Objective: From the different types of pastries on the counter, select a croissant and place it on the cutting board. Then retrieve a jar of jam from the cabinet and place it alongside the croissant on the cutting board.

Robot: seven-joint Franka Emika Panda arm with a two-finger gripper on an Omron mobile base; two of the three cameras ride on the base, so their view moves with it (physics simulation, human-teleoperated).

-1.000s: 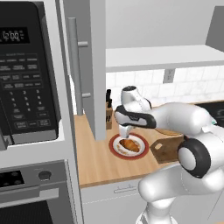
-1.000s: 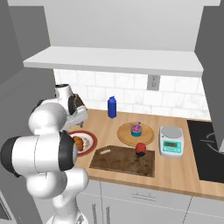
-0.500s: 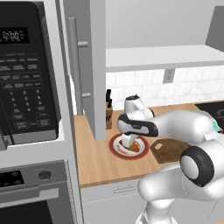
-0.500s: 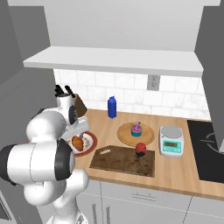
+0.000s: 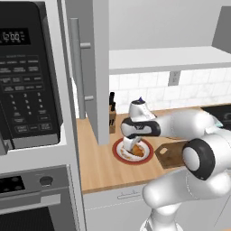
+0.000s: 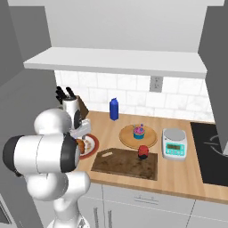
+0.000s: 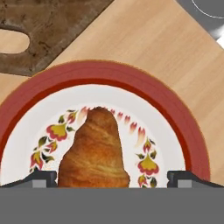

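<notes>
The golden-brown croissant [image 7: 94, 151] lies on a red-rimmed white plate [image 7: 175, 109] with a flower pattern. My gripper [image 7: 113, 179] is open just above it, one dark fingertip [image 7: 41, 178] on each side of the pastry and apart from it. In the base views the gripper [image 5: 129, 146] hangs low over the plate [image 5: 122, 155], at the croissant [image 6: 82, 144]. The dark cutting board [image 6: 127, 162] lies right of the plate, with the dark-red jar of jam [image 6: 143, 152] standing on it. The cupcake [image 6: 139, 131] sits on a round wooden plate [image 6: 129, 140]. The grey cabinet door [image 5: 97, 67] stands open.
A knife block [image 6: 73, 101] stands behind the arm by the wall. A blue bottle [image 6: 114, 109] is at the backsplash, a small kitchen scale [image 6: 173, 149] is right of the round plate, and the stove top [image 6: 213, 151] lies at the far right. The microwave [image 5: 27, 76] fills the left.
The hand has come down from above the plate to just over the croissant, jaws still wide. The croissant, jar and cupcake have not moved.
</notes>
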